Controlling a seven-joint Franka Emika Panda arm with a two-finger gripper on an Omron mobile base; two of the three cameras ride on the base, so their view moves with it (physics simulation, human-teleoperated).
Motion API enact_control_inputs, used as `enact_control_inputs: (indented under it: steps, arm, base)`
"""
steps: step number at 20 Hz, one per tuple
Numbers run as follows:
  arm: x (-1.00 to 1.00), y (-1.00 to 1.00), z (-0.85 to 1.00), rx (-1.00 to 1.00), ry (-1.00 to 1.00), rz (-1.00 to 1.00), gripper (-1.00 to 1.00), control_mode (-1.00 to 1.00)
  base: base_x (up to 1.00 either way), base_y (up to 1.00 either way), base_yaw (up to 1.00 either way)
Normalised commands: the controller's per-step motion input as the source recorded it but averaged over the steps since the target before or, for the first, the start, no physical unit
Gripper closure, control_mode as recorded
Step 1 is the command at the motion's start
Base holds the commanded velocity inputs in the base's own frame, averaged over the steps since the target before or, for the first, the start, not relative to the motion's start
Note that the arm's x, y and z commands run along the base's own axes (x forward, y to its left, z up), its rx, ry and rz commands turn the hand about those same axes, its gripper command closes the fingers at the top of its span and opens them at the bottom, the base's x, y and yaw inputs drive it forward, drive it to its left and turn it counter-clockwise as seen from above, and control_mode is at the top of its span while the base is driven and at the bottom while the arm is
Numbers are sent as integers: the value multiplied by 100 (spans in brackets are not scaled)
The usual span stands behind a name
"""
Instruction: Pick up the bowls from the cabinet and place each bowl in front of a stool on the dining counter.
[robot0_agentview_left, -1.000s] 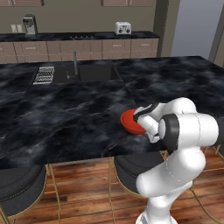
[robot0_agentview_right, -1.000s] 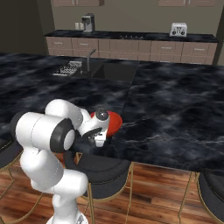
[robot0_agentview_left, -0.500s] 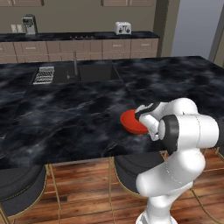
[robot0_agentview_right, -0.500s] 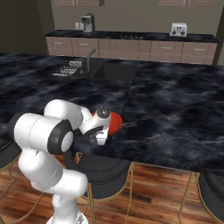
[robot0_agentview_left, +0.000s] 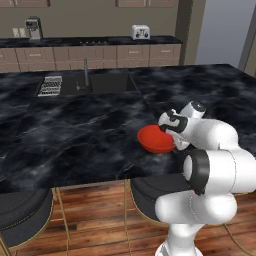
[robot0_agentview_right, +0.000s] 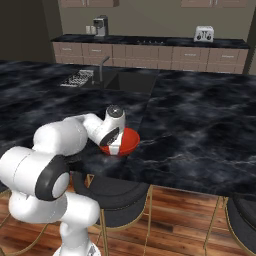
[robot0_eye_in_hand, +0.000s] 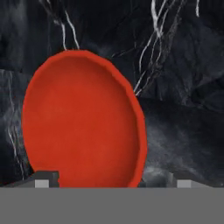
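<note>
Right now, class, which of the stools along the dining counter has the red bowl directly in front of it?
The middle stool, beside the robot's base: the red bowl sits on the counter edge right above it; the others stand off to either side.

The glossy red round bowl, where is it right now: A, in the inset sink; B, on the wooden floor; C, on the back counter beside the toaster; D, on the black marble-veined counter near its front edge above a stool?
D: the glossy red round bowl is at the black marble-veined counter close to its front edge, just above a dark round stool, with the gripper at its rim.
</note>
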Motion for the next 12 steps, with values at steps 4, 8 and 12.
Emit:
enact_control_inputs:
  steps: [4,8,12]
  arm:
    - [-35,2,100,-3,10,0,-100,-100]
    - [-83,21,100,-4,1,0,-100,-100]
    - [-100,22,91,-3,0,0,-100,-100]
  base:
    - [0,0,0]
    - [0,0,0]
    - [0,0,0]
